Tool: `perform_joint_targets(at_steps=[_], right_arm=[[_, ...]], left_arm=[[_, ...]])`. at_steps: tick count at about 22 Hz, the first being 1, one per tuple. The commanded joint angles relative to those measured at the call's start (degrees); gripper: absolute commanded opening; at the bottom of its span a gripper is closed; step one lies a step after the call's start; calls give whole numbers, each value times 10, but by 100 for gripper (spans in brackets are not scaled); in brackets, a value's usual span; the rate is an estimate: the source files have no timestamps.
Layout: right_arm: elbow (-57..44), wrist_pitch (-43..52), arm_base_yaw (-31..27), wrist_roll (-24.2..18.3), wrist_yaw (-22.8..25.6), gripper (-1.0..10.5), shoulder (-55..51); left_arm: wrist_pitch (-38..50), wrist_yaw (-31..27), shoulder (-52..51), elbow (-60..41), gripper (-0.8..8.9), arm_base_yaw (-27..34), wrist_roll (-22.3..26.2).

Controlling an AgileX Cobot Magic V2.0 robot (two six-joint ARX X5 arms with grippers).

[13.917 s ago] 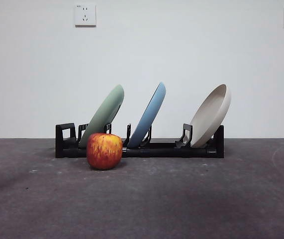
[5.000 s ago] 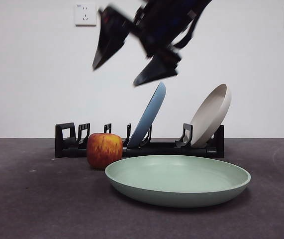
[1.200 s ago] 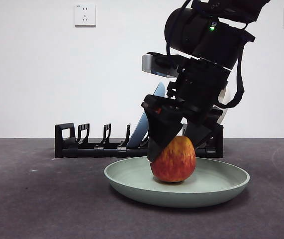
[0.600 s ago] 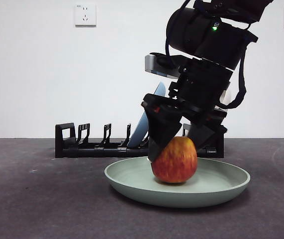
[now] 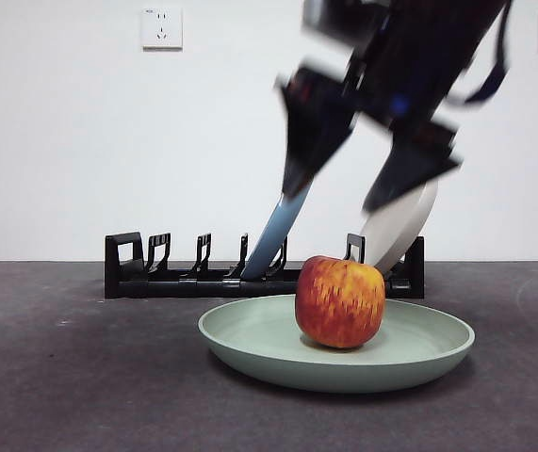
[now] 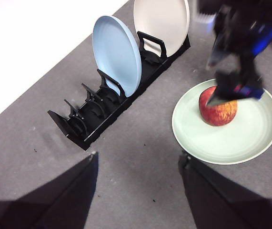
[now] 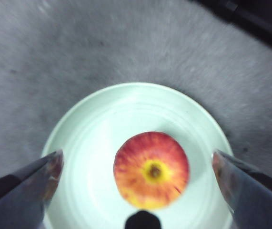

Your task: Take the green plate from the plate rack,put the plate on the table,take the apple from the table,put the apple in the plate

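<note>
1. Two changes stand out against half a second ago: the right gripper [image 5: 367, 179] has let go of the apple [image 5: 340, 302] and has risen well above it, its jaws spread wide and blurred by motion.
2. Free of any grip, the apple rests upright in the green plate [image 5: 250, 341], a little off the plate's middle on the side nearer the beige plate [image 5: 410, 221].
3. From the right wrist view, the apple [image 7: 151, 169] lies between the two parted jaws with clear space on each side, and the green plate [image 7: 83, 143] rings it all round.
4. Lying flat on the table [image 5: 61, 377], the green plate sits just in front of the plate rack [image 5: 137, 273].
5. Behind the green plate, the plate rack holds the blue plate [image 5: 273, 235] and the beige plate leaning in their slots; the slots at its other end hold nothing.
6. Far from the green plate, the left gripper [image 6: 138, 164] hangs above bare table with its jaws apart and nothing between them. Its view shows the apple [image 6: 219, 107] in the green plate [image 6: 231, 143] under the other arm's gripper.
7. My judgement: with the green plate down and the apple inside it, both parts of the task look done; only the arm's retreat remains.
8. One small risk is the apple rolling, but the raised rim should hold it.
</note>
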Motion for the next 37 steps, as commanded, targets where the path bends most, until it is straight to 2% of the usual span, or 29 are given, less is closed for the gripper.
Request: perform_joint_targets(at_steps=[1,6,12,16,20,24,26,27,30,37], right_arm=[[-5,-45,0,4,-2,567,-67],[-5,-183,2,4,-10,565,-170],[-5,-344,1,4,-96,563,-243],[-5,-399,2,4,-126,562,-272],[-5,-402,1,4,-125,555,-294],[-5,-391,1,6,-125,398,-304],[-5,-391,1,7,-125,285,-305],[-5,-391,1,6,-125,189,-305],[-5,-391,1,6,-125,-19,-305],[-5,-387,1,6,-125,1,-305]], left_arm=[[3,2,-1,-2,283,-2,-8],[3,33,-1,-2,283,-2,-8],[3,103,-1,-2,283,-2,-8],[3,154,-1,-2,283,-2,-9],[3,182,-1,-2,283,-2,-10],[2,182,-1,-2,257,-2,-10],[0,182,-1,-2,116,-2,-11],[-2,182,-1,-2,-13,-2,-12],[-7,183,-1,-2,-8,-2,-14],[-12,180,-1,-2,-8,-2,-12]])
